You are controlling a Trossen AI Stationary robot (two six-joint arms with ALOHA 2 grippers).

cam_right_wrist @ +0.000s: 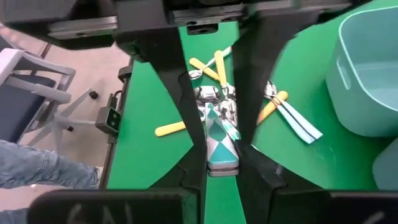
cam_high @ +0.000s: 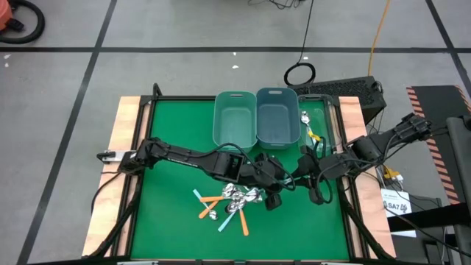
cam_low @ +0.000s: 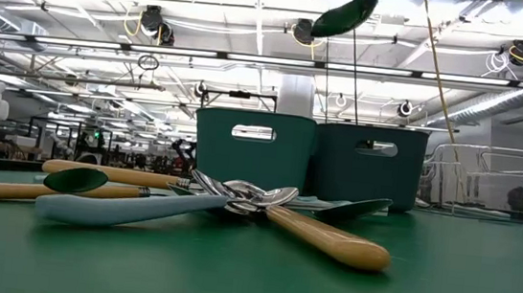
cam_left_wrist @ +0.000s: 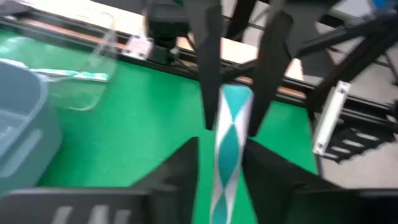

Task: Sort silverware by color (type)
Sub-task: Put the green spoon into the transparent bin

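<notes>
Heap of orange- and blue-handled spoons [cam_high: 229, 202] on green mat, near front edge

Two teal bins stand side by side at the far edge of the green mat [cam_high: 169, 132] — the lighter bin [cam_high: 234, 118] on the left, the darker bin [cam_high: 277, 118] touching it on the right. A clear plastic tray [cam_high: 321, 118] sits just beside them.

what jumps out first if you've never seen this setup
The two grippers meeting above the green mat, passing a teal-patterned spoon between them: the right gripper and left gripper both flank its handle. Just beside them lies a tangled pile of spoons with orange and light blue handles, and behind stand two teal bins.
</notes>
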